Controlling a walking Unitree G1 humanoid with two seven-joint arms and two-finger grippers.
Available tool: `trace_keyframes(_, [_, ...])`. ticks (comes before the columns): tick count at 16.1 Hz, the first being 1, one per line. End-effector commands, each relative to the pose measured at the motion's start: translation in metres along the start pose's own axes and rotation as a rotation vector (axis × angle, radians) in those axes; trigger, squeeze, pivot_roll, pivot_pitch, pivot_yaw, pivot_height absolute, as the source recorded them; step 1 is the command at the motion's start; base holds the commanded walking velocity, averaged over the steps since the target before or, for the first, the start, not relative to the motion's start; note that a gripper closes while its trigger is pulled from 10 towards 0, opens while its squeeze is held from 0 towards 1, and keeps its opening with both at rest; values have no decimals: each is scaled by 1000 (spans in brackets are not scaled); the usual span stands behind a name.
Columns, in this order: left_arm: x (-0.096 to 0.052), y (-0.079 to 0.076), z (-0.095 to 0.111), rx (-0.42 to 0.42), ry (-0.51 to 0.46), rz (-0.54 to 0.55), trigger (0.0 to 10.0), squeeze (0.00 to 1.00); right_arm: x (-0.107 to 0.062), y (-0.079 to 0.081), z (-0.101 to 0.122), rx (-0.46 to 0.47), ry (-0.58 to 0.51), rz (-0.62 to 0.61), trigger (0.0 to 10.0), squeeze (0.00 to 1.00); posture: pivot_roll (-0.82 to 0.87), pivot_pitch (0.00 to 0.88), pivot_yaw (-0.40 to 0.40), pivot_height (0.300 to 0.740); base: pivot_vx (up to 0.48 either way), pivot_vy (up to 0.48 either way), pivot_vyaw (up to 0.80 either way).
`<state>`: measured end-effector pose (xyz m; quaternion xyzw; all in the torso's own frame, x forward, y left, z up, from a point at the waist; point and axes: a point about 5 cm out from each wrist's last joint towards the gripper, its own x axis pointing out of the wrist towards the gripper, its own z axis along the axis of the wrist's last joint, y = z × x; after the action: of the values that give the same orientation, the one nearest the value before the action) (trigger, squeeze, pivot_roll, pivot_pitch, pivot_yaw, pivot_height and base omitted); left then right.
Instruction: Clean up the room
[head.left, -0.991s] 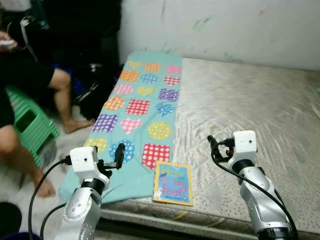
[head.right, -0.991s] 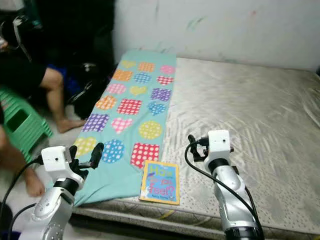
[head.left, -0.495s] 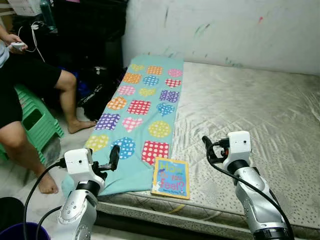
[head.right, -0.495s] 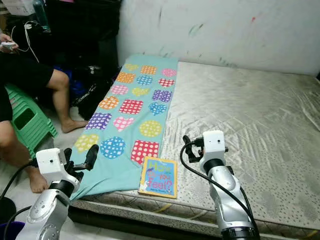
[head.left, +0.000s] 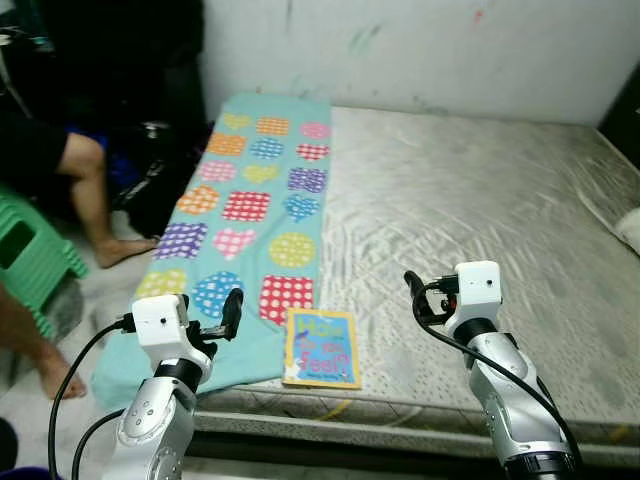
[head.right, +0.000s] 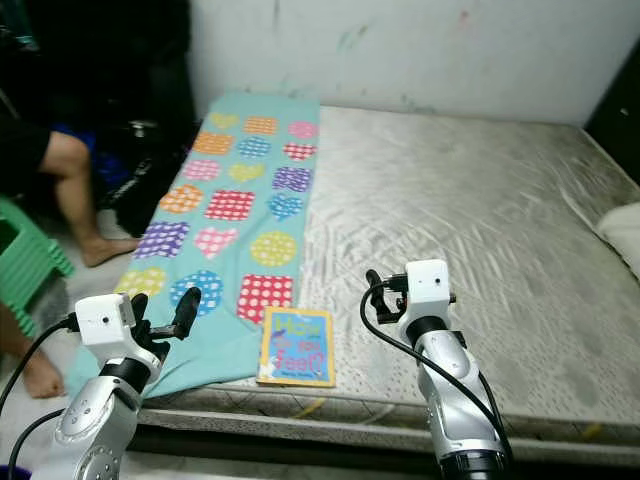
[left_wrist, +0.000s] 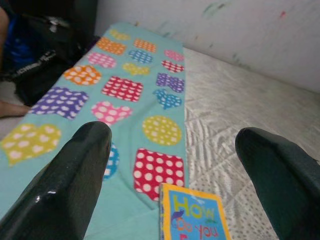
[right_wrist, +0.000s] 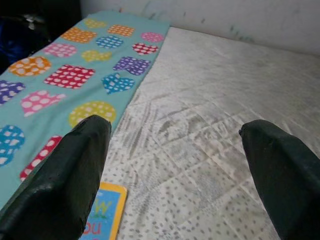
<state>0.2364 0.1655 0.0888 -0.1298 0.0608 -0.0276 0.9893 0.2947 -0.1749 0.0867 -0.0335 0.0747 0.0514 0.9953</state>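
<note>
1. My left gripper (left_wrist: 170, 165) hovers over the patterned blanket (head.left: 250, 210), fingers (left_wrist: 65, 185) apart.
2. My right gripper (right_wrist: 175, 165) hovers over the mattress (head.left: 480, 220), fingers apart.
3. The book (head.left: 322, 347) lies between them, near the bed edge.

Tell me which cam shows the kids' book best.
Left eye view: the whole book shows, lying at the mattress edge beside the patterned blanket. Right eye view matches it. Left wrist view crops its lower half; right wrist view catches one corner.
</note>
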Motion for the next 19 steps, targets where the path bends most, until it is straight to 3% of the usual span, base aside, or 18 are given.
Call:
trace_keyframes(1, [3,-2,3,0,-11,-19,10000,0,2,-4,3,-6,-7,-17,10000,0,-55,0,-38,740,322,0,0])
trace_keyframes(7, [0,-4,2,-6,-11,-20,10000,0,2,2,6,11,-20,-12,10000,0,-52,0,-35,740,403,0,0])
trace_keyframes(13, [0,-3,1,5,-2,-10,10000,0,4,-3,7,1,-23,-22,10000,0,-50,0,-38,740,371,0,0])
trace_keyframes(19, [1,-5,1,-23,-7,-10,10000,0,2,-11,6,-5,-14,-44,10000,0,-53,0,-39,740,0,0,0])
